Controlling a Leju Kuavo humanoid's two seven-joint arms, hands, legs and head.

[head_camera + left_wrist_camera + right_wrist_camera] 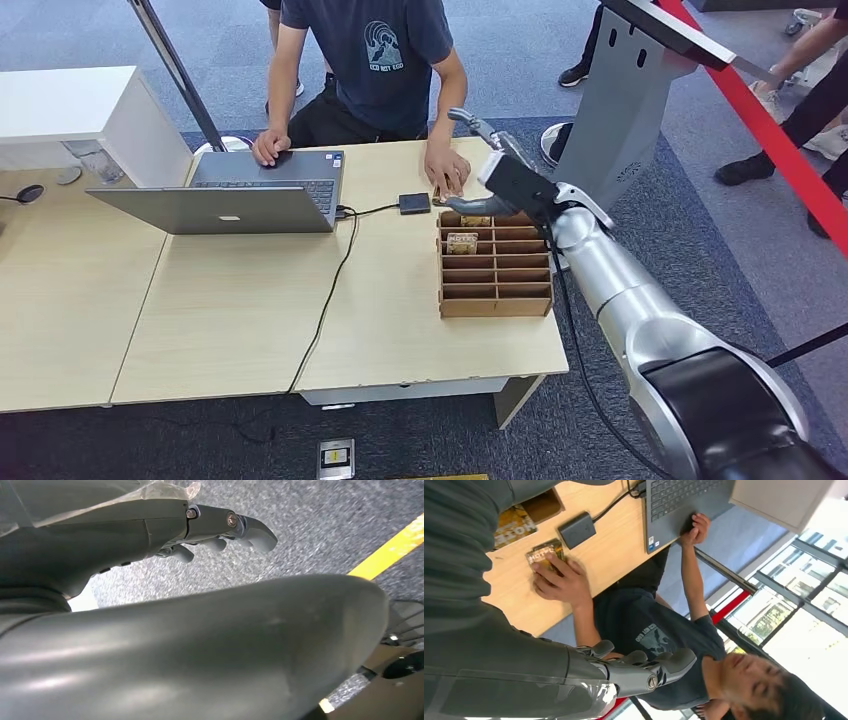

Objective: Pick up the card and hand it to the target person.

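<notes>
1. Head view: the right hand (480,130) is raised above the far end of the wooden slotted rack (495,265), fingers stretched forward and apart, with nothing between them. The rack stands on the light wooden surface (240,320) near its right edge, and cards sit in its two far slots: one card (462,242) in the second row and another (475,221) in the row behind it. A person in a dark T-shirt (375,60) sits at the far side; one of the person's hands (446,172) lies flat on the surface just beyond the rack, the other (270,148) on the laptop (235,195). A small dark box (414,203) lies between laptop and rack, cabled to the laptop.

2. Left wrist view: the left hand (220,532) hangs over grey carpet (320,520), fingers loosely extended and slightly apart, holding nothing. A yellow floor line (390,550) crosses the carpet.

3. Right wrist view: the right hand's fingers (644,670) are spread and empty, level with the person's torso. On the surface the person's hand (561,582) presses a card (544,555) flat; it lies just beside the dark box (576,530). Another card (514,526) lies in the rack.
</notes>
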